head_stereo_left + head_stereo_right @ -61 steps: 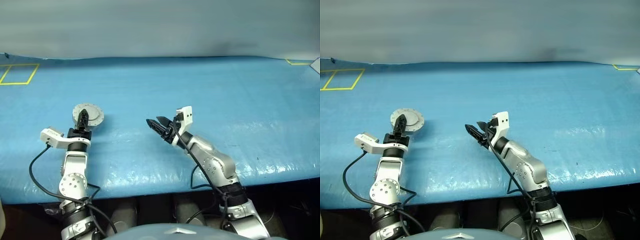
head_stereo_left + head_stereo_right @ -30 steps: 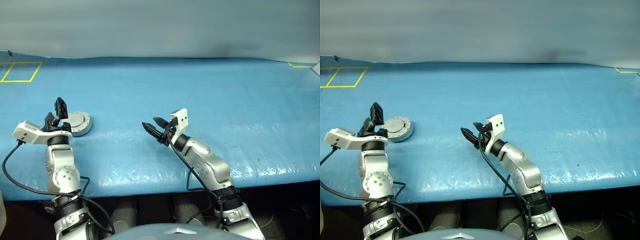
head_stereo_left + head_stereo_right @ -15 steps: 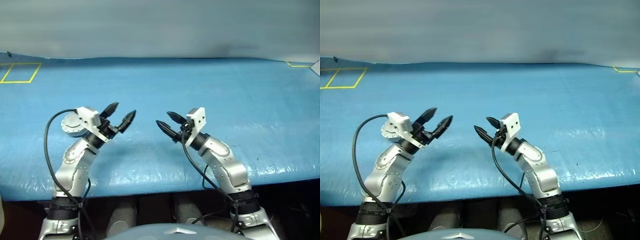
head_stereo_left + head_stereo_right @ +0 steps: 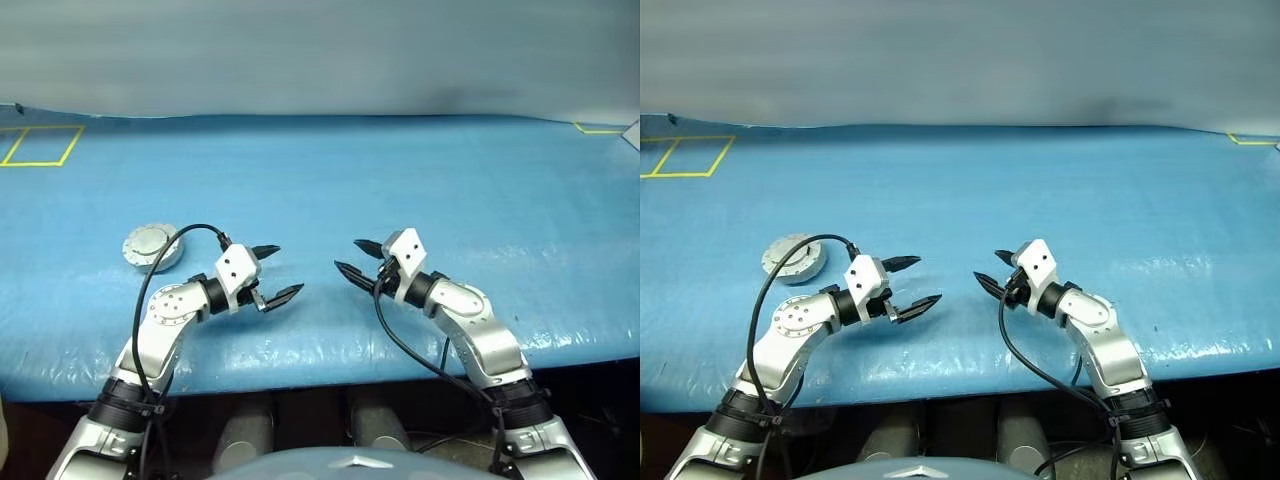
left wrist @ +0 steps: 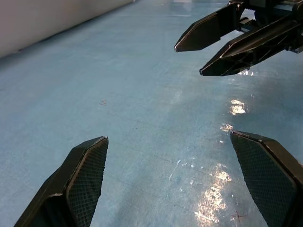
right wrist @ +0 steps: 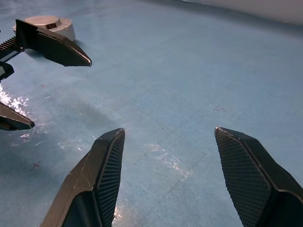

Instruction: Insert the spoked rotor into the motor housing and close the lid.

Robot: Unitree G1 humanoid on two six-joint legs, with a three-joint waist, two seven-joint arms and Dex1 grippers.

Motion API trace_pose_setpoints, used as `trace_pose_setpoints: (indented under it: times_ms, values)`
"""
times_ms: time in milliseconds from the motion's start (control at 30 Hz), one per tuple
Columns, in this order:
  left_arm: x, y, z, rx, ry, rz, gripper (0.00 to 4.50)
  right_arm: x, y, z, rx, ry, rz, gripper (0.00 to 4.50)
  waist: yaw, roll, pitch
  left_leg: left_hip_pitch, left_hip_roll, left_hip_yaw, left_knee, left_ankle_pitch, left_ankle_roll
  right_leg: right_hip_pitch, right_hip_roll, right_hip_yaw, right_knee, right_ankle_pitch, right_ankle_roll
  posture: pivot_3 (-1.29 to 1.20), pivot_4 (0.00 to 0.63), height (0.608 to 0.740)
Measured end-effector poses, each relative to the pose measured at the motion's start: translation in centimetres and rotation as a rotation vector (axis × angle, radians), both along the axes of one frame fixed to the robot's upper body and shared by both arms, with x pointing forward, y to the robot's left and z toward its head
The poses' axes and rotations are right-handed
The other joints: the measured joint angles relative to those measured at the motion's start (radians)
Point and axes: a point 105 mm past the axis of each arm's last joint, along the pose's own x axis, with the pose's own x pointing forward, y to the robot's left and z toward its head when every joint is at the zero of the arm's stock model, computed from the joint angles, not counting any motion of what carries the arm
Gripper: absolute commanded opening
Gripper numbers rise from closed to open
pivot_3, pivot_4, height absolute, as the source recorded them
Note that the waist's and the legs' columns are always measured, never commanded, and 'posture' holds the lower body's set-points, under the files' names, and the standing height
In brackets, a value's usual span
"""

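The left pincer [image 4: 271, 273] sits in the lower left-centre of the head view, its two black fingers spread wide apart with nothing between them, pointing toward the middle of the frame. The right pincer [image 4: 352, 258] faces it from the lower centre-right, its fingers also parted and empty. The two sets of tips are near each other but apart, with bare blue counter [image 4: 330, 170] showing between them.

A round, pale silver closed motor housing [image 4: 152, 246], plain lid face up, lies flat on the counter at the left of the frame, above and to the left of the left pincer. It is behind that arm's wrist and elbow, not between the fingers, and nothing touches it. A black cable arcs just beside its right edge. From the right pincer it is well apart, with the left pincer in between.

In the right wrist view the housing [image 6: 49, 24] shows at the upper left, just behind the upper finger of the left pincer [image 6: 52, 78].

A yellow taped rectangle [image 4: 38, 146] marks the counter's upper left corner.
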Motion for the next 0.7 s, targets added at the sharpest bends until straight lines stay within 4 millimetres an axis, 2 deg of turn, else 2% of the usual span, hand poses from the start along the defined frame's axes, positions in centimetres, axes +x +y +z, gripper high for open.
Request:
trace_pose_setpoints:
  times_ms: [67,133,167,567,700]
  values:
    - [0.0,0.1,0.0,-0.001,-0.002,-0.001,4.50,-0.1,0.0,-0.2,-0.007,0.006,0.013,3.73,0.000,0.000,0.000,0.000,0.000,0.000,0.001,0.000,0.000,0.000,0.000,0.000,0.000,0.000,0.000,0.00,0.150,0.740]
    - [0.1,0.4,-0.3,0.001,0.006,0.007,4.50,-0.2,-0.2,-0.4,-0.017,0.014,0.021,4.34,0.000,0.000,0.000,0.000,0.000,0.000,0.002,0.000,0.000,0.001,0.000,0.000,0.000,0.000,0.000,0.00,0.150,0.740]
    - [0.1,0.5,-0.4,0.002,0.011,0.008,4.50,-0.2,-0.2,-0.4,-0.019,0.014,0.022,4.48,0.000,0.000,0.000,0.000,0.000,0.000,0.002,0.000,0.000,0.001,0.000,0.000,0.000,0.000,0.000,0.00,0.150,0.740]
    - [0.1,0.7,-1.3,-0.004,0.041,0.010,4.50,-0.1,-0.6,-0.6,-0.050,0.001,-0.002,4.48,0.000,0.000,0.000,0.000,0.000,0.000,0.006,0.000,0.001,0.002,0.000,0.000,0.001,0.001,0.001,0.00,0.150,0.740]
    - [0.3,0.4,-0.9,-0.010,0.020,0.001,4.50,0.1,-0.9,-0.6,-0.054,-0.005,-0.025,4.48,0.001,0.000,0.000,-0.001,0.000,0.000,0.007,0.000,0.001,0.002,0.000,0.000,0.001,0.001,0.001,0.00,0.150,0.740]
